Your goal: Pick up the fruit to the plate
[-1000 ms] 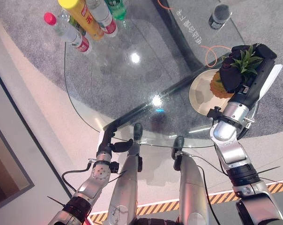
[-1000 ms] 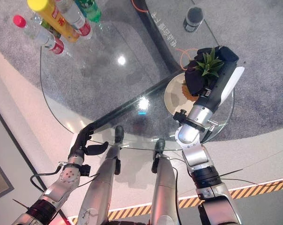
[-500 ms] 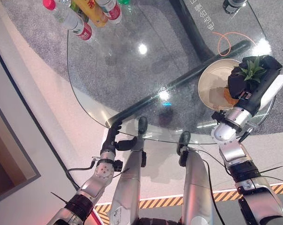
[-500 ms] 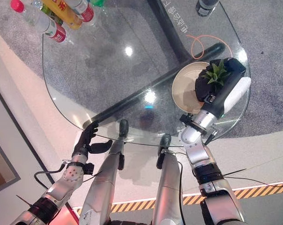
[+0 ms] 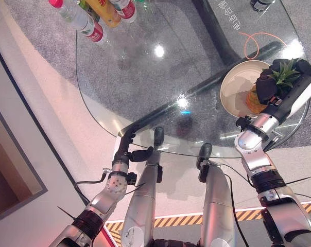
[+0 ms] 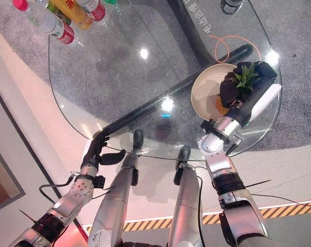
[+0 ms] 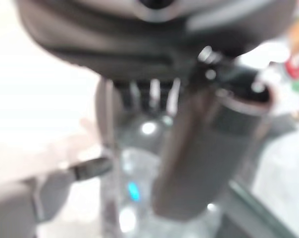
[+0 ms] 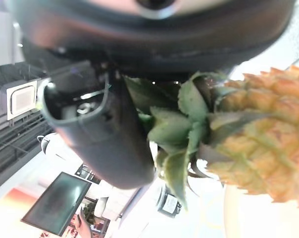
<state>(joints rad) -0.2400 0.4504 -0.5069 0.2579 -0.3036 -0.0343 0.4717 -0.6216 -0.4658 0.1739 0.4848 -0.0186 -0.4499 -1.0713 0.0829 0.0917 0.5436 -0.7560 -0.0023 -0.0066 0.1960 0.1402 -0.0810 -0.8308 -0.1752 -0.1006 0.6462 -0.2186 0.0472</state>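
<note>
Right eye view showed your right hand (image 6: 239, 91) clenched round the pineapple (image 6: 223, 103) over the plate (image 6: 204, 92), fruit low above its near right side; setting down and letting go remained; your left hand (image 5: 125, 152) rested relaxed at the worktop (image 5: 145, 77) edge, well apart from the plate.

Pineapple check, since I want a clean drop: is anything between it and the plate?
Nothing visible is. The right hand holds the pineapple directly over the plate, whose bare surface shows beside the fruit. The left hand rests at the glass table's near edge.
</note>
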